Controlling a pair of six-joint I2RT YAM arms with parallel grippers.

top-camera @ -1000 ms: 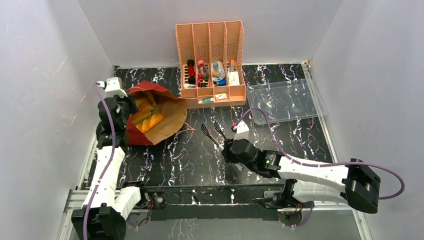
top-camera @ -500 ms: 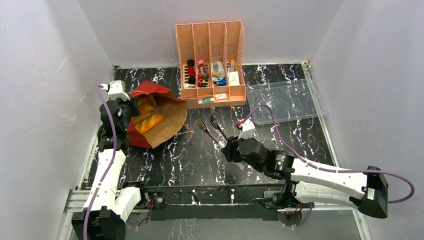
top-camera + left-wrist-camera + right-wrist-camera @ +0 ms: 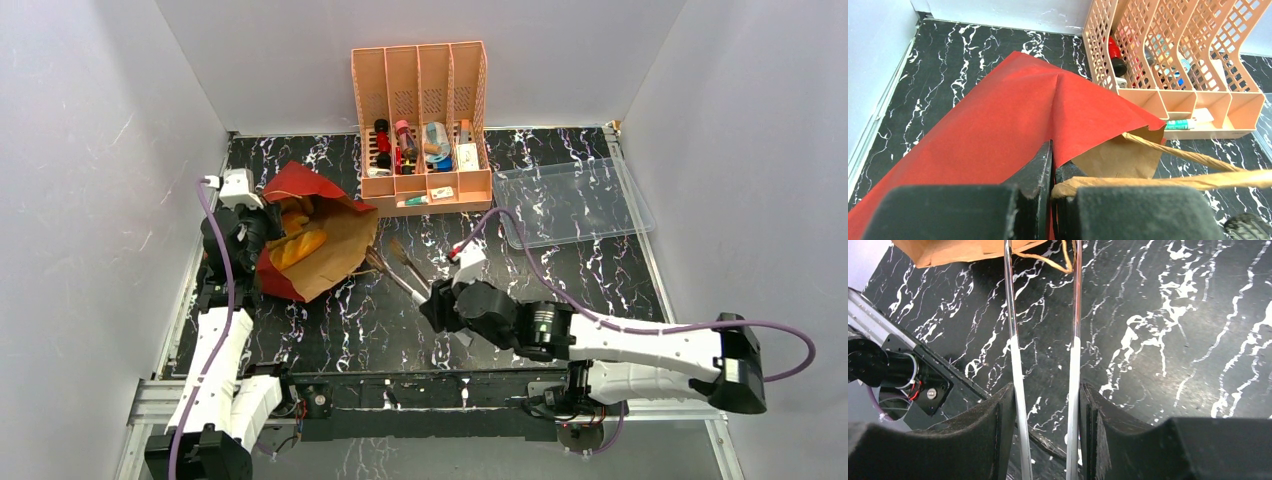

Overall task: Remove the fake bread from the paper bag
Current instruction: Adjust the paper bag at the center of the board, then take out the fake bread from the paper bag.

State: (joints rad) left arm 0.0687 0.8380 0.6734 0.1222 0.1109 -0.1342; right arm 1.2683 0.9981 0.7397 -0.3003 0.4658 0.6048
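At the left edge of the worktop [image 3: 600,280], the fake bread [image 3: 297,247] lies inside the paper bag [image 3: 335,235]: golden and orange pieces show in its open mouth. The bag lies on its side with the mouth turned toward the right arm. Its red part is lifted into a peak, and its brown part spreads toward the middle of the worktop.

The left fingers [image 3: 1038,165] are pinched shut on a fold of the red paper, and a twisted paper handle [image 3: 1173,180] runs out to the right just beside them.

Near the front edge, the right fingers [image 3: 998,420] stand partly open and press on the two arms of a pair of metal tongs [image 3: 395,268]. The tongs' tips lie just beside the bag's brown edge and its thin loop handles.

A pink slotted organizer [image 3: 420,80] stands at the far edge, with small bottles and boxes whose labels are too small to read. A clear plastic tray [image 3: 570,200] lies to its right.
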